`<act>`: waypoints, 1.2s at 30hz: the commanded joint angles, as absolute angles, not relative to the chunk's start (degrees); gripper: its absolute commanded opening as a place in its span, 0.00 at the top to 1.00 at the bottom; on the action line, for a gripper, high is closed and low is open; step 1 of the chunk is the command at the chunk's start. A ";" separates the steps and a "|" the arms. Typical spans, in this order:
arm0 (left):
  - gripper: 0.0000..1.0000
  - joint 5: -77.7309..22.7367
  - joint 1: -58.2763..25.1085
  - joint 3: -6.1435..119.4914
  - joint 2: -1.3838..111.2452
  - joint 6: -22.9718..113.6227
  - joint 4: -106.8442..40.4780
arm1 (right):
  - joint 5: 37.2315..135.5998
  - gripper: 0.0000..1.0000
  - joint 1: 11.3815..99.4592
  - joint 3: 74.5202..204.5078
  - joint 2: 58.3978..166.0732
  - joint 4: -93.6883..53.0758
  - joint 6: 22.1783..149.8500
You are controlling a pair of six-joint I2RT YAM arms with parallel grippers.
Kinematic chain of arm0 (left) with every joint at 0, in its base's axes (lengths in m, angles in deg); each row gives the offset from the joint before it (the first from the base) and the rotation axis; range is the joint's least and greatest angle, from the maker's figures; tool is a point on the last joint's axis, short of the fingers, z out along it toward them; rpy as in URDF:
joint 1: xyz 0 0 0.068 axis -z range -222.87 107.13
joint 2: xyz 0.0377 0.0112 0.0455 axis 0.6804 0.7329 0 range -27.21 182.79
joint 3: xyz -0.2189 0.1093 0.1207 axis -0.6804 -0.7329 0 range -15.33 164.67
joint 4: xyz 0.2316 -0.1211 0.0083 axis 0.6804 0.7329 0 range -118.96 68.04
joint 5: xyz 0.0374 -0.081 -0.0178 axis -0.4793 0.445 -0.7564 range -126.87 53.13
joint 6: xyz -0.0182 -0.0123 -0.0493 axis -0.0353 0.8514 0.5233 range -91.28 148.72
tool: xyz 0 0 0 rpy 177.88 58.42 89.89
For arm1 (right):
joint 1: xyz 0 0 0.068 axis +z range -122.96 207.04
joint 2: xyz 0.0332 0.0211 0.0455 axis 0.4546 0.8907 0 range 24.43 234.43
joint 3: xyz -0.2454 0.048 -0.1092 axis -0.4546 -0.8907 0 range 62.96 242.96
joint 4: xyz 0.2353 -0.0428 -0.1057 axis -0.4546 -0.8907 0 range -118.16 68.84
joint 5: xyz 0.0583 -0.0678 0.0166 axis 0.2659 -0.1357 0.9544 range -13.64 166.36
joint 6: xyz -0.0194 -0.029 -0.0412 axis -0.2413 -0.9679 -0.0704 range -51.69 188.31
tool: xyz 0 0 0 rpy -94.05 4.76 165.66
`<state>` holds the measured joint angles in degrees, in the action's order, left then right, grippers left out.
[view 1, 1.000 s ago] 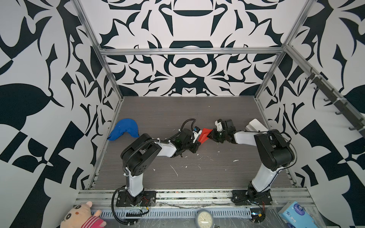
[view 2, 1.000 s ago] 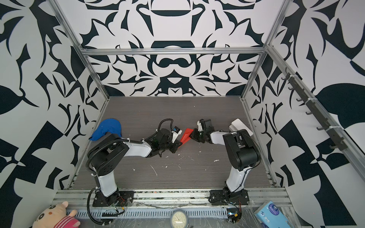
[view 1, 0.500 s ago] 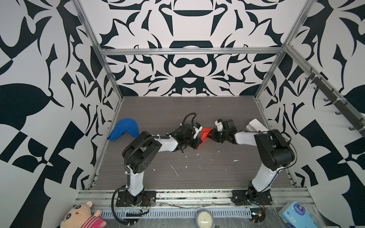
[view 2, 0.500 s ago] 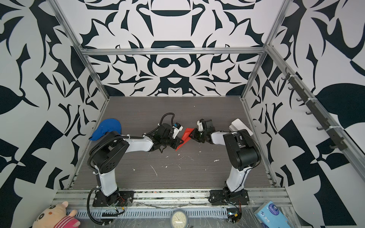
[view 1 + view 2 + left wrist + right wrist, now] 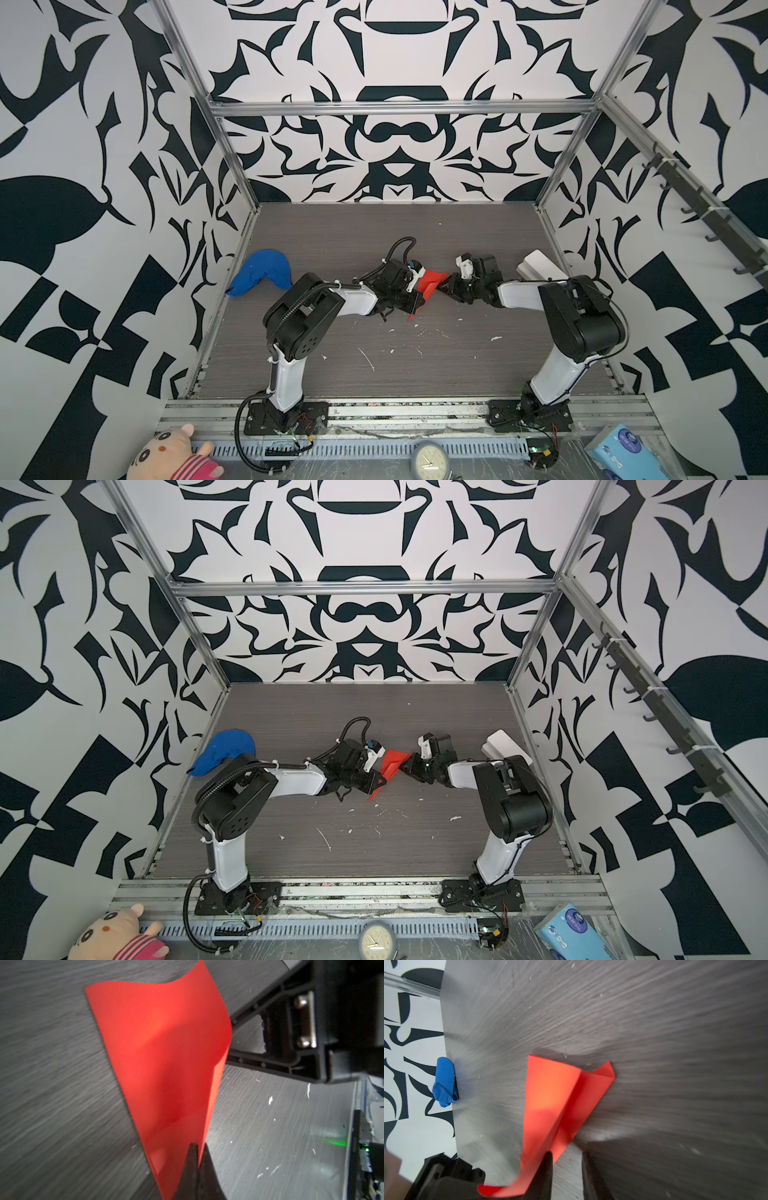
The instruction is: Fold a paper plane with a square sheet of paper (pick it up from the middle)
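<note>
Folding in hand, dart half-formed: left end effector (image 5: 196, 1148) pinches the red sheet (image 5: 432, 278) at frame centre in both top views. Right end effector (image 5: 565, 1156) spread, just beside it. Next move probably needs a flattening press. Count: one sheet, two end effectors, one blue cloth (image 5: 262, 276).

half-folded paper plane (image 5: 432, 279) in left gripper, cloth (image 5: 262, 272) far left

We list: crumpled blue cloth lump (image 5: 261, 276), left edge of grey wood-grain tabletop (image 5: 436, 374); white rectangular box (image 5: 539, 266), right edge; pink plush toy (image 5: 168, 455), round clock (image 5: 429, 461), blue tissue pack (image 5: 623, 446) in front.
</note>
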<state>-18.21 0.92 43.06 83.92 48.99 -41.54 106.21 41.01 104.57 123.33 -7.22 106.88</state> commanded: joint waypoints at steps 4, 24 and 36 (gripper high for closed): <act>1.00 -14.88 -0.72 44.07 84.97 56.07 -41.50 | 106.77 0.64 40.59 103.61 118.88 -5.76 102.01; 1.00 -7.88 -3.79 45.92 88.57 67.64 -43.04 | 99.22 0.47 45.76 110.36 119.34 -16.73 92.05; 1.00 -5.84 -6.37 42.90 89.72 77.74 -49.74 | 100.62 0.48 48.13 117.11 124.88 -21.15 87.80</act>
